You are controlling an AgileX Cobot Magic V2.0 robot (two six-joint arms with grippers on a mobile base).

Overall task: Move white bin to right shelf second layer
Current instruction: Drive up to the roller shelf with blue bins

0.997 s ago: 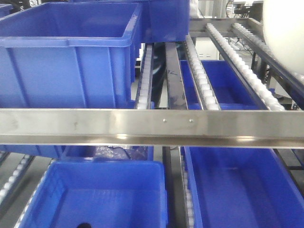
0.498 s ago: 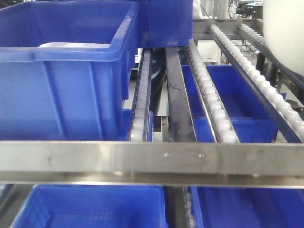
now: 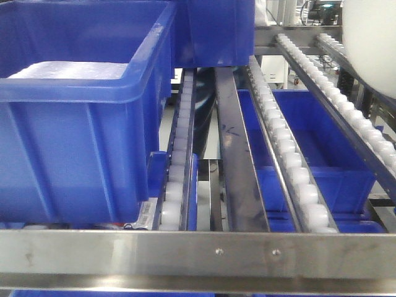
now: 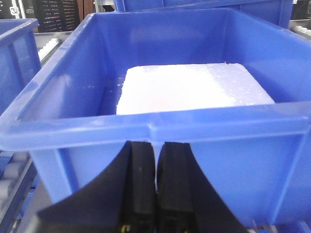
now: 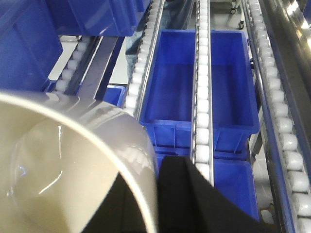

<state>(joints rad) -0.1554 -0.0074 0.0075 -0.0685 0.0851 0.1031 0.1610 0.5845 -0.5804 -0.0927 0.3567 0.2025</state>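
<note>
The white bin (image 5: pixel 63 160) fills the lower left of the right wrist view, glossy and cream-white. My right gripper (image 5: pixel 154 194) is shut on its thin rim, one black finger inside the bin and the other finger (image 5: pixel 194 199) outside. The bin hangs above the roller rows (image 5: pixel 201 97) of the right shelf second layer. In the front view the bin (image 3: pixel 371 43) shows at the top right, over the sloped rollers (image 3: pixel 291 161) and behind the riveted steel front bar (image 3: pixel 198 253). My left gripper (image 4: pixel 156 150) is shut and empty, just in front of a blue crate's wall.
A large blue crate (image 3: pixel 80 124) holding a white foam block (image 4: pixel 189 87) sits on the left of the rack. Another blue crate (image 3: pixel 216 31) stands at the back. Open blue crates (image 5: pixel 199 82) lie on the level below the rollers.
The steel front bar has dropped lower in the front view and the left blue crate looms larger and closer. The white bin stays at the top right.
</note>
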